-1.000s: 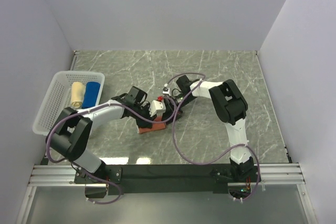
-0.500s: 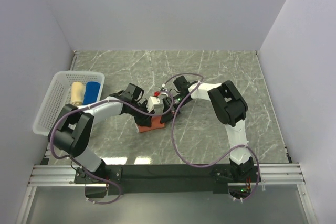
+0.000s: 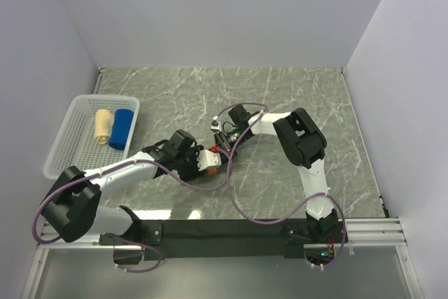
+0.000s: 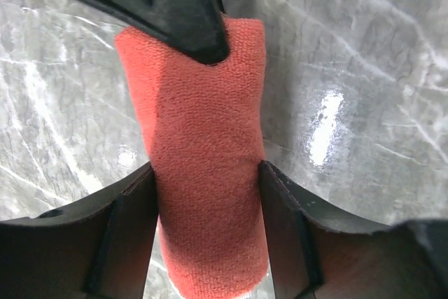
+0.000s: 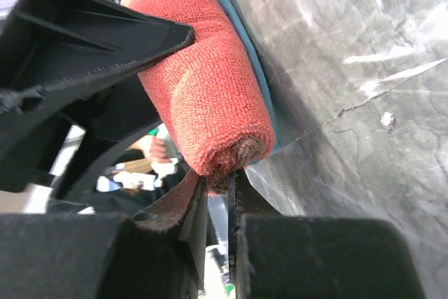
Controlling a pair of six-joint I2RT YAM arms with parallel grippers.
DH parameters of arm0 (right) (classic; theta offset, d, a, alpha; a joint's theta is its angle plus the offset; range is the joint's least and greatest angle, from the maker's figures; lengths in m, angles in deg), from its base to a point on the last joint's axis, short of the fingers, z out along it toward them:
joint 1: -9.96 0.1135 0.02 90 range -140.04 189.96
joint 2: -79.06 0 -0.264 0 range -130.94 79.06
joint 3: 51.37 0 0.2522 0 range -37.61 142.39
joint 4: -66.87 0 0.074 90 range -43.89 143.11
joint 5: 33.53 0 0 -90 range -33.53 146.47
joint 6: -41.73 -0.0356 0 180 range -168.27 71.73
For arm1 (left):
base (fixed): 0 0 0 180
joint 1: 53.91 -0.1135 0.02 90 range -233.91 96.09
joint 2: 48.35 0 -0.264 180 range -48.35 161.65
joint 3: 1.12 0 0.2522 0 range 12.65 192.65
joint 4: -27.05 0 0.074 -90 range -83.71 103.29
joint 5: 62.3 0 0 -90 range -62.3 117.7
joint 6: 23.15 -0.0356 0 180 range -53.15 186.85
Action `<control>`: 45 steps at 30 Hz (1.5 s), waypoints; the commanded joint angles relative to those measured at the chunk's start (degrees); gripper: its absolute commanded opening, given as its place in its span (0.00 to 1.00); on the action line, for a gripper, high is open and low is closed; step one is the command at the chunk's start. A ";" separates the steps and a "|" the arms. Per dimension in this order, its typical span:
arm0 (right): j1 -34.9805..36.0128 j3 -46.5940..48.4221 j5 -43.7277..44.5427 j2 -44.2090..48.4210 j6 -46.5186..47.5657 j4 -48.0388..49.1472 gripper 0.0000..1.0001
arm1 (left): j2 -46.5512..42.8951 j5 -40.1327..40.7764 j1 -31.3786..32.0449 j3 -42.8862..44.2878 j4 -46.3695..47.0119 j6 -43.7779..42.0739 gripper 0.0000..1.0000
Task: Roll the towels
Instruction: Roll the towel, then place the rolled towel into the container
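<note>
The rust-orange towel is rolled into a tight cylinder lying on the marble table, its teal edging underneath. My left gripper straddles the roll, and both fingers press its sides. My right gripper is nearly closed and pinches the brown-printed core at the roll's end. From above, the left gripper and right gripper meet at mid-table. They hide all but a sliver of the towel. A beige roll and a blue roll lie in the basket.
The white lattice basket stands at the left edge of the table. Purple cables loop from both arms over the table in front of the grippers. Grey walls close in the left, back and right sides.
The left arm has swung nearer, and its jaws have widened round the roll. The right gripper has closed on the roll's end. The towel lay exposed before and is mostly covered now.
</note>
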 commanded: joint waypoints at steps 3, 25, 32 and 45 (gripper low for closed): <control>0.01 -0.92 -5.19 -1.14 -3.84 2.54 0.00 | 0.93 5.95 3.85 -2.15 3.79 -2.71 0.64; -1.13 1.63 -17.48 -5.01 -5.88 0.18 0.00 | 9.02 4.90 6.06 -1.82 6.62 0.53 0.15; -5.26 5.31 -6.81 0.18 7.20 -12.45 0.58 | 7.89 -3.35 -4.74 7.85 -4.71 7.22 0.01; -14.31 10.60 6.23 8.96 26.92 -34.99 0.60 | 5.24 -6.38 -35.40 33.50 -17.21 20.83 0.01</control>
